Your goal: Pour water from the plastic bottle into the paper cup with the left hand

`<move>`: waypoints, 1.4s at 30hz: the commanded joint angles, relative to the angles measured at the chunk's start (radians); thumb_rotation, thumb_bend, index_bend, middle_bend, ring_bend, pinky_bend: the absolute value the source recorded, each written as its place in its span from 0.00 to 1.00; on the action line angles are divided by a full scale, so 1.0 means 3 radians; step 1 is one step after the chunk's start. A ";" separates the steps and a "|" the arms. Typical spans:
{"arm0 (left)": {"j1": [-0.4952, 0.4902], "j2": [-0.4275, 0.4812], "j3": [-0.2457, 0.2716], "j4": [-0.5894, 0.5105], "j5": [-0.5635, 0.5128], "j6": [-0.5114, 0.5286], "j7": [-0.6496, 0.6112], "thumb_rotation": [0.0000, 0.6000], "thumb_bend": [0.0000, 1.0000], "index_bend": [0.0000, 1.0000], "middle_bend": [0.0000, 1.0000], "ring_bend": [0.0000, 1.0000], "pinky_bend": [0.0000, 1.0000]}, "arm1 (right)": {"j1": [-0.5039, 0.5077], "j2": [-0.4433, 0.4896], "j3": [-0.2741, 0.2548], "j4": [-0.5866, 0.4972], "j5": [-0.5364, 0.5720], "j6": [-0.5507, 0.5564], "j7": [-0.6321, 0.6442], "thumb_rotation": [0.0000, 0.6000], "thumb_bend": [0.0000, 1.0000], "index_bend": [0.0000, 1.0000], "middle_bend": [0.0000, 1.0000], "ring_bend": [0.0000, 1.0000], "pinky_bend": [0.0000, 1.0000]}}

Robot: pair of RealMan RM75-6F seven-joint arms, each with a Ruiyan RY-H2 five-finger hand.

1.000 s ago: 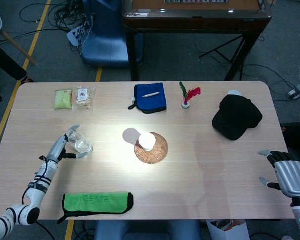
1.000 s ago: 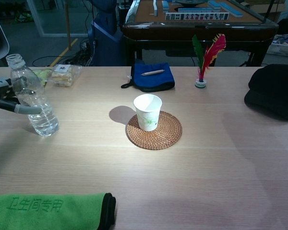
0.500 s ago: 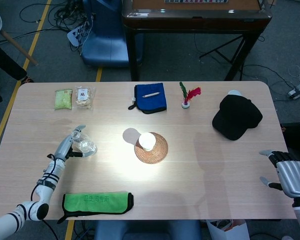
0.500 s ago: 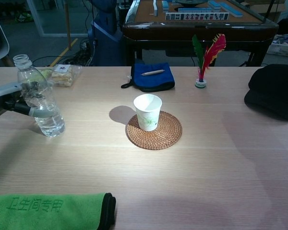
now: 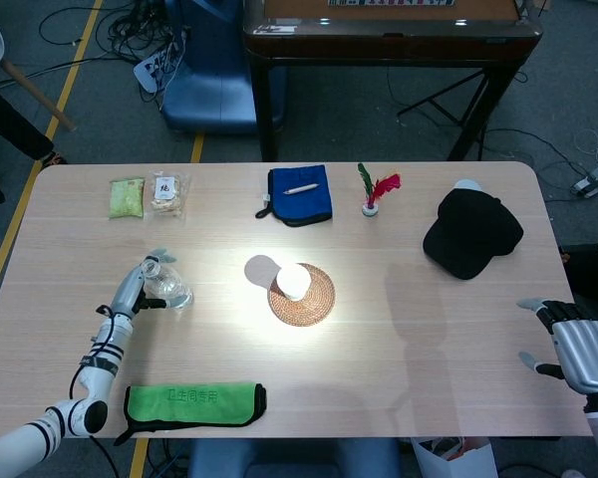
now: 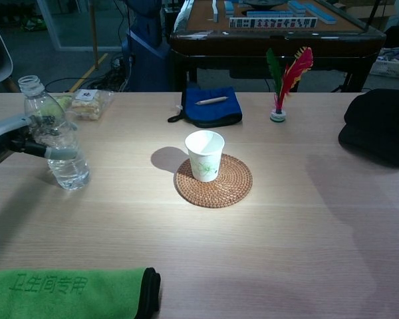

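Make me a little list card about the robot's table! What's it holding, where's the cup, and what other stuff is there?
left hand: grips the plastic bottle, upright on the table
bottle cap: off
paper cup: upright on a woven coaster, apart from the bottle
right hand: holds nothing, fingers apart
near edge: green towel
far side: blue pouch, feather shuttlecock, black cap, snack packets
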State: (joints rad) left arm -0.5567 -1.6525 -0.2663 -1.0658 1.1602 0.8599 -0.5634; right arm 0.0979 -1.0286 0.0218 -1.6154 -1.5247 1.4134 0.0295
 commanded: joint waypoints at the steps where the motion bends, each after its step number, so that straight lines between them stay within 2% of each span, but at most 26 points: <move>1: 0.0000 -0.0025 -0.0010 0.0022 -0.0028 -0.0004 0.0033 1.00 0.00 0.32 0.15 0.10 0.27 | -0.0001 0.0003 -0.0001 0.0000 -0.0003 0.0003 0.0007 1.00 0.05 0.31 0.35 0.30 0.31; 13: -0.0007 -0.0183 -0.0054 0.0191 0.0026 0.0174 0.0093 1.00 0.00 0.51 0.48 0.20 0.24 | -0.0006 0.0013 0.0005 0.0001 0.0003 0.0009 0.0029 1.00 0.05 0.32 0.39 0.31 0.31; 20: 0.0018 -0.0230 -0.0036 0.0171 0.0177 0.0401 0.0089 1.00 0.00 0.59 0.59 0.26 0.23 | -0.0014 0.0013 0.0003 0.0000 -0.0013 0.0028 0.0032 1.00 0.05 0.34 0.42 0.33 0.31; 27: 0.0014 -0.0230 -0.0016 0.0094 0.0314 0.0631 0.0280 1.00 0.00 0.64 0.65 0.31 0.23 | -0.0027 0.0023 0.0001 -0.0009 -0.0027 0.0057 0.0037 1.00 0.05 0.34 0.43 0.33 0.31; 31: -0.0019 -0.0197 -0.0035 0.0006 0.0333 0.0738 0.0602 1.00 0.00 0.65 0.68 0.33 0.23 | -0.0032 0.0028 -0.0005 -0.0017 -0.0046 0.0068 0.0035 1.00 0.05 0.34 0.43 0.33 0.31; 38: -0.0145 -0.0112 -0.0074 -0.0212 0.0217 0.0788 0.1584 1.00 0.00 0.68 0.71 0.38 0.24 | -0.0031 0.0029 -0.0009 -0.0021 -0.0052 0.0062 0.0035 1.00 0.05 0.34 0.43 0.33 0.31; 42: -0.0206 -0.0088 -0.0121 -0.0385 0.0097 0.0781 0.1978 1.00 0.00 0.68 0.71 0.42 0.25 | -0.0026 0.0027 -0.0006 -0.0014 -0.0041 0.0047 0.0035 1.00 0.05 0.34 0.43 0.33 0.31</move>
State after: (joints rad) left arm -0.5971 -1.6907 -0.2903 -1.1357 1.2190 1.0896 -0.0518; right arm 0.0898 -1.0203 0.0198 -1.6198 -1.5371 1.4277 0.0403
